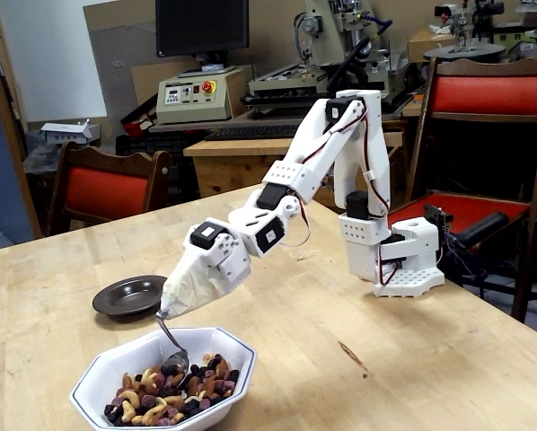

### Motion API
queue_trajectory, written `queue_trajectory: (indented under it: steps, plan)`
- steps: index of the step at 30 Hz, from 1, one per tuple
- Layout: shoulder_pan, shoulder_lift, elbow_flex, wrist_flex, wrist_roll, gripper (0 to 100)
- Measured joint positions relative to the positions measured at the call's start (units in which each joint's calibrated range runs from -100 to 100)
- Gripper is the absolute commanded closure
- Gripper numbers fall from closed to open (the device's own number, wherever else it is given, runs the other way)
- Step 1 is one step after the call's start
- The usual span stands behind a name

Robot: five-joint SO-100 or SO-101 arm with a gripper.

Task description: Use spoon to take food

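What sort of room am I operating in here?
Probably a workshop or maker lab: a grey benchtop milling machine, a beige control box with a red stop button and a dark monitor stand behind the wooden table.

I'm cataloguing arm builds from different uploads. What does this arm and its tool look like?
The arm is made of white plastic segments with black servo blocks at the joints and thin red and dark wires looping between them. Its white base sits on the wooden table. The tool is a metal spoon sticking out of a wrap of beige tape.

Small dark dish (132,294) on wooden table (358,359), red-cushioned chairs (107,187) behind, black monitor (202,27), workshop machines beyond
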Motion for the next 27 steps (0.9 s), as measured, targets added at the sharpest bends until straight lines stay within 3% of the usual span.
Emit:
queue_trajectory:
  steps: [27]
  plan:
    - [0.00,0.00,3.69,-3.84,-0.20,96]
